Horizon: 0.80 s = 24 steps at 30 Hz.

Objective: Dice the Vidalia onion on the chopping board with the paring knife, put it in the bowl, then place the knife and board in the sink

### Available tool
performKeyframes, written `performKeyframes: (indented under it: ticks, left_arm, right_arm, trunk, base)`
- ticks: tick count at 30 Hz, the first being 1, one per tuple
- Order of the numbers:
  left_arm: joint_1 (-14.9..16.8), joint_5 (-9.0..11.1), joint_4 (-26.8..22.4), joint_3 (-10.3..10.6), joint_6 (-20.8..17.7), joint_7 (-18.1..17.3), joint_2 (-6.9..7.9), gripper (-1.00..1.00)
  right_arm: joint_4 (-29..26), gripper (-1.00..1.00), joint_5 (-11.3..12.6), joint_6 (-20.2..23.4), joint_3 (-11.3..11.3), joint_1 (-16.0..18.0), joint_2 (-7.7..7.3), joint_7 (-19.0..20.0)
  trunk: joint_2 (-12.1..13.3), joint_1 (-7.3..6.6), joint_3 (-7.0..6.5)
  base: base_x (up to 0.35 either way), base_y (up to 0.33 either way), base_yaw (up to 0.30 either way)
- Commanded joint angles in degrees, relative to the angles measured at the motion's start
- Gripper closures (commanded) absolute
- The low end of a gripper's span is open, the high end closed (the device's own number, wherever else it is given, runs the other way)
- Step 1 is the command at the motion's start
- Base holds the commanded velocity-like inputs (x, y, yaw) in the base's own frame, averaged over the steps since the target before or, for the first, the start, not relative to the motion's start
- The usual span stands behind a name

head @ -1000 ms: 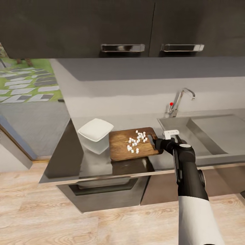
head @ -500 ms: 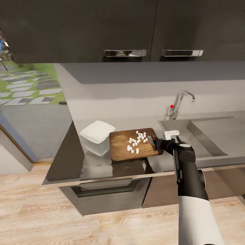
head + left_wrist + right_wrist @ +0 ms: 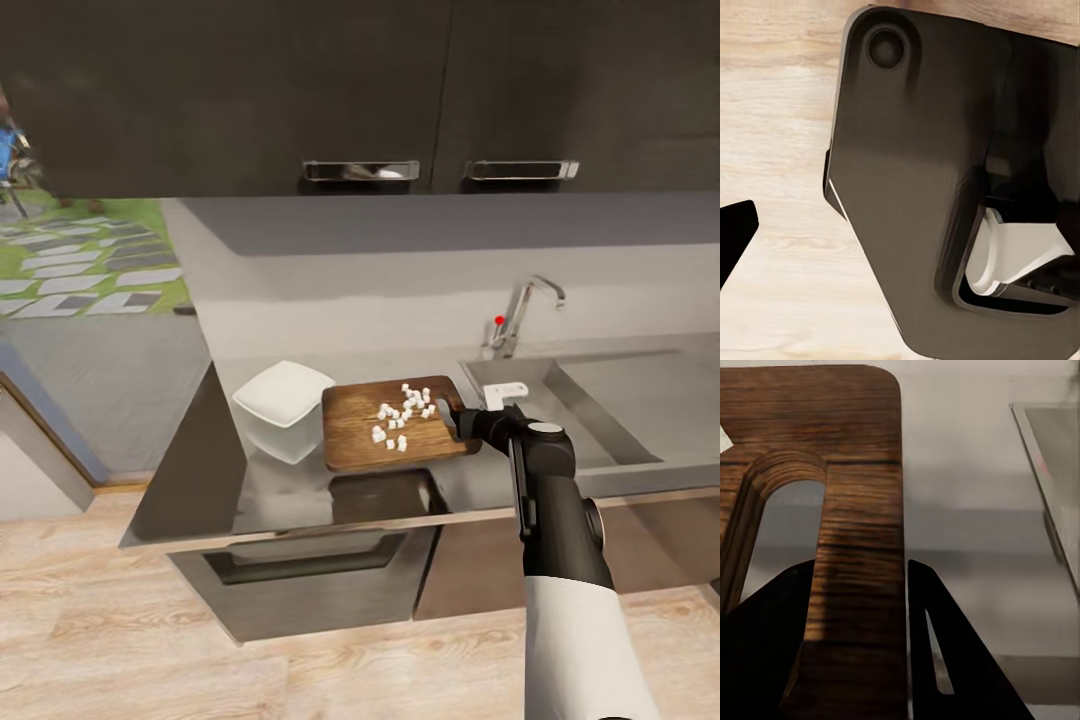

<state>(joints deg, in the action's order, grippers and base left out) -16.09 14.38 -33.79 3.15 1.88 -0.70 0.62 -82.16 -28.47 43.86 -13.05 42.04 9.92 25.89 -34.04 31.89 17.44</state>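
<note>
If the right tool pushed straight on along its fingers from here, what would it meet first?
The right tool already straddles the handle-slot end of the chopping board, so it points across the board. Going on, it would likely meet the diced onion first, with the bowl beyond; height above the board is unclear.

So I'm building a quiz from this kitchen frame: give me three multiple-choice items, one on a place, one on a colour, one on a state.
1. Where do the diced onion cubes lie?
A. in the bowl
B. on the chopping board
C. in the sink

2. What colour is the bowl?
A. white
B. red
C. black

3. What is the right gripper doing?
A. hanging open over the sink
B. holding the knife
C. gripping the chopping board at its handle end

Key: B, the cubes sit on the wood; A, it is plainly white; C, the right wrist view shows fingers either side of the slot's rim.
</note>
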Motion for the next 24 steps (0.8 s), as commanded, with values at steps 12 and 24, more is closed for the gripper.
performKeyframes:
  ticks: [12,24]
  left_arm:
    - [0.0,0.6,0.0,0.3,0.1,0.0,0.08,-1.00]
    - [0.0,0.6,0.0,0.4,0.2,0.0,0.04,-1.00]
  right_arm:
    - [-0.2,1.00,-0.4,1.3,-0.1,0.1,0.07,0.3]
    - [-0.2,1.00,-0.5,1.8,-0.1,0.1,0.07,0.2]
  trunk:
    - [-0.1,0.03,-1.03]
    - [-0.1,0.03,-2.14]
  base:
    - [0.059,0.232,0.000]
    - [0.242,0.233,0.000]
